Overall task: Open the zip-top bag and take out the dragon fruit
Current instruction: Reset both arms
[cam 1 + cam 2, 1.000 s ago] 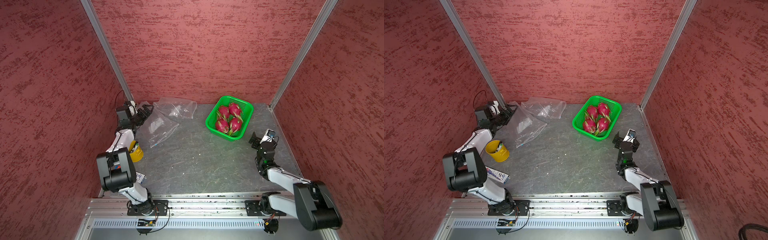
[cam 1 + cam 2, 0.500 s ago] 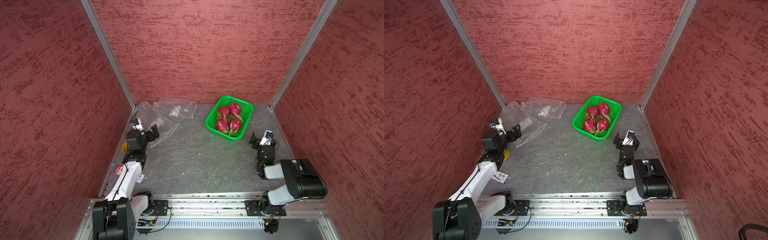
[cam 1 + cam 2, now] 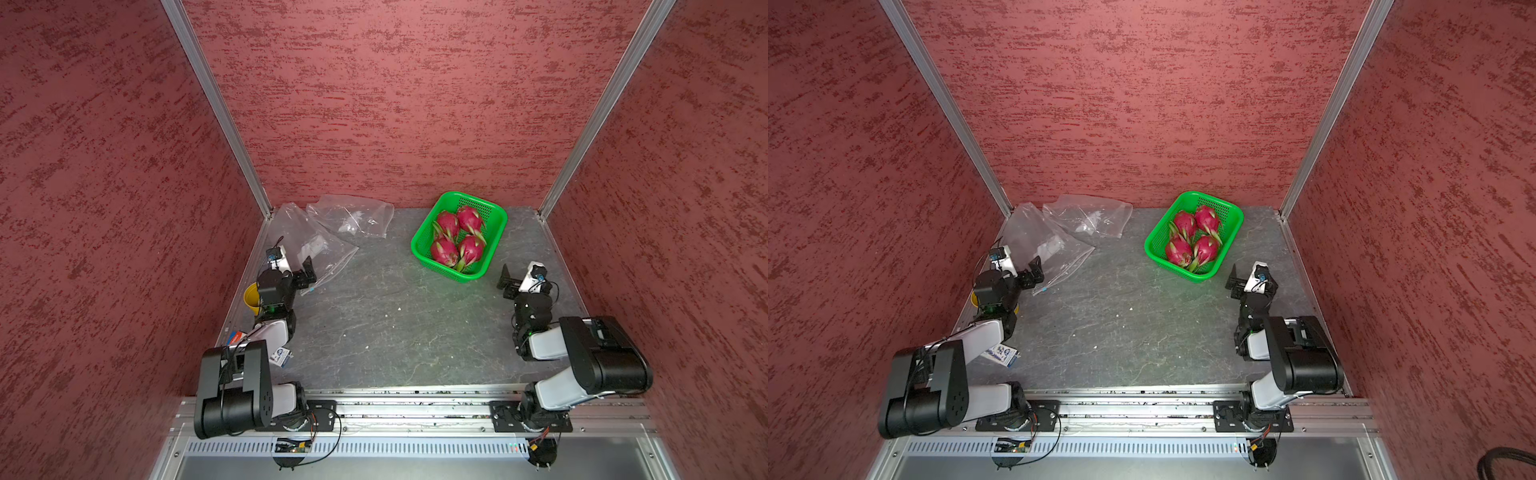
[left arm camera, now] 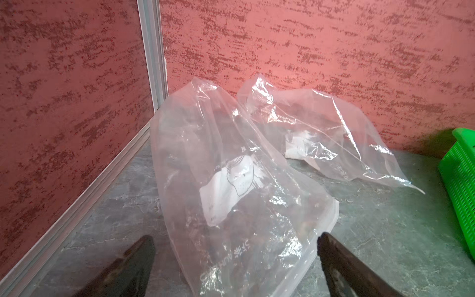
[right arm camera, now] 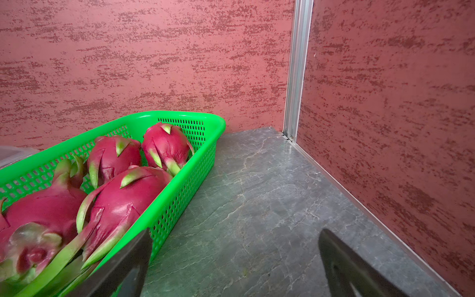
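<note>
Several magenta dragon fruit (image 3: 444,251) (image 5: 123,200) lie in a green basket (image 3: 496,212) (image 5: 180,115) at the back right. Two clear zip-top bags lie flat at the back left: a nearer bag (image 3: 309,245) (image 4: 231,180) and a farther bag (image 3: 353,216) (image 4: 321,133); I see no fruit inside either. My left gripper (image 3: 301,276) (image 3: 1034,272) (image 4: 235,246) hangs open over the nearer bag's front end, holding nothing. My right gripper (image 3: 513,282) (image 3: 1237,282) (image 5: 235,246) stands open beside the basket's front corner, over bare table.
A yellow cup (image 3: 251,297) sits by the left wall, partly behind the left arm. A small blue-and-white packet (image 3: 280,356) lies under that arm near the front. Red walls with aluminium posts close in the back and both sides.
The left arm has pulled back from the back-left corner toward the front, leaving the bag on the table. The right arm has folded back; its gripper has hardly moved.
</note>
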You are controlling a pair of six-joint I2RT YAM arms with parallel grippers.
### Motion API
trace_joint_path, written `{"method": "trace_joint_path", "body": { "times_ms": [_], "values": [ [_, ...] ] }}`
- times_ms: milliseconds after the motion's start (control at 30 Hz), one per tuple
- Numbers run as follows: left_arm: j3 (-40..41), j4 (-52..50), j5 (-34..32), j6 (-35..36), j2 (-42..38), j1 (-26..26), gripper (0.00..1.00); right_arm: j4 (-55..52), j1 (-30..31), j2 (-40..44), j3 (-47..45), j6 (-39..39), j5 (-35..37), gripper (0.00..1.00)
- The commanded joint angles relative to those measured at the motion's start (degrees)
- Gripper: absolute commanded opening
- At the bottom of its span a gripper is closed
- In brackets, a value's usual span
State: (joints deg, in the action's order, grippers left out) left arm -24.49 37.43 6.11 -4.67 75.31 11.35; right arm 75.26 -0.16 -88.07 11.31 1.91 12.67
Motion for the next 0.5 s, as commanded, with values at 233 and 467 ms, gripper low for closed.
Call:
{"method": "trace_joint_path", "body": {
  "times_ms": [233,467],
  "values": [
    [3.6,9.5,5.4,-1.4,5.3,-1.4,1.0,1.9,-0.2,-0.2,0.5,0.3,-0.8,0.99],
    [5.6,18.2,-2.2,5.3,11.9,-9.1,1.0,1.9,-0.2,-0.2,0.5,0.3,-0.8,0.99]
  ]
}}
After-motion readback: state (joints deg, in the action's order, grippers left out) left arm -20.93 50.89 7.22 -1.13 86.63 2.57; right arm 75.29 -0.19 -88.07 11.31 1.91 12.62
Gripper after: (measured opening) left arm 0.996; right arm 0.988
